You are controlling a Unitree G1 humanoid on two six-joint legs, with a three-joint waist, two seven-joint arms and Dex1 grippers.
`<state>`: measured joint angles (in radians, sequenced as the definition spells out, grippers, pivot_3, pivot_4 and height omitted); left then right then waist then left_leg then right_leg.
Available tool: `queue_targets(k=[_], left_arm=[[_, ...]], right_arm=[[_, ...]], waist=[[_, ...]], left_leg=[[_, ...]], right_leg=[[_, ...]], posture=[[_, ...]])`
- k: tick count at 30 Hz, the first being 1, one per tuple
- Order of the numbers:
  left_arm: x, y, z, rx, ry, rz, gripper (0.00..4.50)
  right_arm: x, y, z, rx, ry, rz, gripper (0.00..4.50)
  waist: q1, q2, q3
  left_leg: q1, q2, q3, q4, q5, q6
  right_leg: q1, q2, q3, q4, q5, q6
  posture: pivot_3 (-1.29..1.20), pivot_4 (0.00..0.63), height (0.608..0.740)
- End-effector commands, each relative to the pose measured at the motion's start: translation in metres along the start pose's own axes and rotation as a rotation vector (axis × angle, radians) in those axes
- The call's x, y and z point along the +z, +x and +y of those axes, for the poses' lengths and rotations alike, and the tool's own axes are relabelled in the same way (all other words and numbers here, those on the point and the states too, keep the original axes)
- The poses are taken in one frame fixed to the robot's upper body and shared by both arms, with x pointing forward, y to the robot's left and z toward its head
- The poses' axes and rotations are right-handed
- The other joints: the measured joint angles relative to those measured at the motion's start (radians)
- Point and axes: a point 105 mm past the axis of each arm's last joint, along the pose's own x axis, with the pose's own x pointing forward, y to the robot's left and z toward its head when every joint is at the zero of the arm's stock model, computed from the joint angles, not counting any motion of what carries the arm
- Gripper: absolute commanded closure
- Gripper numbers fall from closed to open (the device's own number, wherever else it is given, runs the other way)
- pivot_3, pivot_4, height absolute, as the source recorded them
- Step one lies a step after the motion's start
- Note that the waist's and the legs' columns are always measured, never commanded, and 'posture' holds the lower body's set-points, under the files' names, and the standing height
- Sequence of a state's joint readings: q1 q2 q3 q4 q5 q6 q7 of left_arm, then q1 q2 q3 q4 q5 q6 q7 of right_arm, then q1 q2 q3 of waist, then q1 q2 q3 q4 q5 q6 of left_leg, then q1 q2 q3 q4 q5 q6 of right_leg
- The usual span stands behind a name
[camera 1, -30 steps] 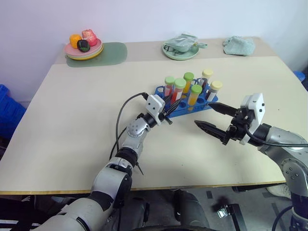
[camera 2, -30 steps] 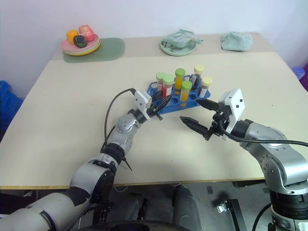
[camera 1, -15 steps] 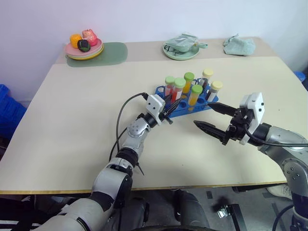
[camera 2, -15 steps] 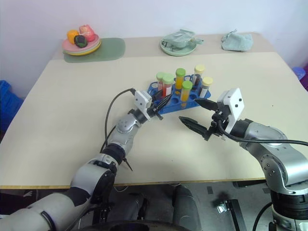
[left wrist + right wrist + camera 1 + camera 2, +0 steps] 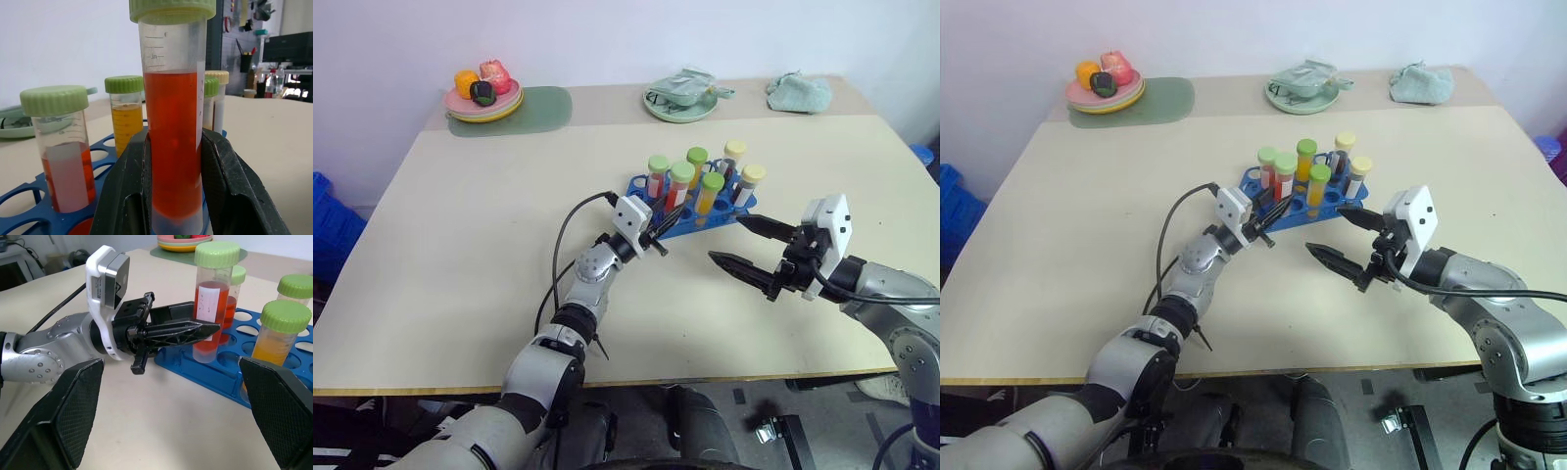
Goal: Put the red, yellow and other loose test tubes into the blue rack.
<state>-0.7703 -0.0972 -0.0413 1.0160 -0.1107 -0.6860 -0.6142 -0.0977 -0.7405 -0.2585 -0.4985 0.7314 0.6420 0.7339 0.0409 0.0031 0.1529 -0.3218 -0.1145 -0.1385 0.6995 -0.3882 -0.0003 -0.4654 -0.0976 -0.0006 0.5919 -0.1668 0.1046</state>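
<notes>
The blue rack (image 5: 701,225) stands mid-table with several capped test tubes upright in it, red, yellow-orange and dark ones. My left gripper (image 5: 668,211) is shut on a red-filled, green-capped tube (image 5: 677,192) that stands upright at the rack's near left edge. In the left wrist view both fingers (image 5: 128,191) press the sides of this red tube (image 5: 172,142). The right wrist view shows the same red tube (image 5: 210,308) with its foot in the rack (image 5: 254,387). My right gripper (image 5: 726,238) hovers open just right of the rack's front, holding nothing.
At the back left a plate of toy fruit (image 5: 483,95) sits on a green mat (image 5: 536,106). A green plate (image 5: 681,98) and a teal cloth (image 5: 800,93) lie along the back edge. Bare tabletop surrounds the rack on the left and front.
</notes>
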Motion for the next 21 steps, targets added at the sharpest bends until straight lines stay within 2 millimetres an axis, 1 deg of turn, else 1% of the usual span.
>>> queue_targets(k=[1, 4, 7, 9, 14, 21], left_arm=[[0.009, 0.001, 0.005, 0.014, 0.026, -0.034, 3.73], [0.007, 0.0, 0.004, 0.013, 0.023, -0.028, 3.73], [0.007, 0.001, 0.011, 0.037, 0.016, -0.016, 3.73], [0.006, 0.002, 0.013, 0.036, 0.01, -0.01, 3.73], [0.006, 0.005, 0.011, 0.032, 0.004, -0.011, 3.73], [0.003, 0.001, 0.002, -0.002, 0.042, -0.007, 3.73]], right_arm=[[0.011, -0.005, -0.001, -0.006, -0.048, -0.035, 0.0], [0.011, -0.005, -0.003, -0.007, -0.049, -0.036, 0.0], [0.012, -0.005, -0.004, -0.008, -0.053, -0.037, 0.0], [0.012, -0.005, -0.005, -0.007, -0.055, -0.034, 0.0], [0.01, -0.006, -0.006, -0.008, -0.053, -0.028, 0.0], [0.01, -0.006, -0.005, -0.006, -0.053, -0.027, 0.0]], waist=[[0.0, 0.0, 0.0], [0.0, 0.0, 0.0], [0.0, 0.0, 0.0], [0.0, 0.0, 0.0], [0.0, 0.0, 0.0], [0.001, 0.0, 0.0]], left_leg=[[0.0, 0.0, 0.0, 0.0, 0.0, 0.0], [0.0, 0.0, 0.0, 0.0, 0.0, 0.0], [0.0, 0.0, 0.0, 0.0, 0.0, 0.0], [0.0, 0.0, 0.0, 0.0, 0.0, 0.0], [0.0, 0.0, 0.0, 0.0, 0.0, 0.0], [0.0, 0.0, 0.0, 0.0, 0.0, 0.0]], right_leg=[[0.0, 0.0, 0.0, 0.0, 0.0, 0.0], [0.0, 0.0, 0.0, 0.0, 0.0, 0.0], [0.0, 0.0, 0.0, 0.0, 0.0, 0.0], [0.0, 0.0, 0.0, 0.0, 0.0, 0.0], [0.0, 0.0, 0.0, 0.0, 0.0, 0.0], [0.0, 0.0, 0.0, 0.0, 0.0, 0.0]], posture=[[0.0, 0.15, 0.74], [0.0, 0.15, 0.74], [0.0, 0.15, 0.74], [0.0, 0.15, 0.74], [0.0, 0.15, 0.74], [0.0, 0.15, 0.74]])
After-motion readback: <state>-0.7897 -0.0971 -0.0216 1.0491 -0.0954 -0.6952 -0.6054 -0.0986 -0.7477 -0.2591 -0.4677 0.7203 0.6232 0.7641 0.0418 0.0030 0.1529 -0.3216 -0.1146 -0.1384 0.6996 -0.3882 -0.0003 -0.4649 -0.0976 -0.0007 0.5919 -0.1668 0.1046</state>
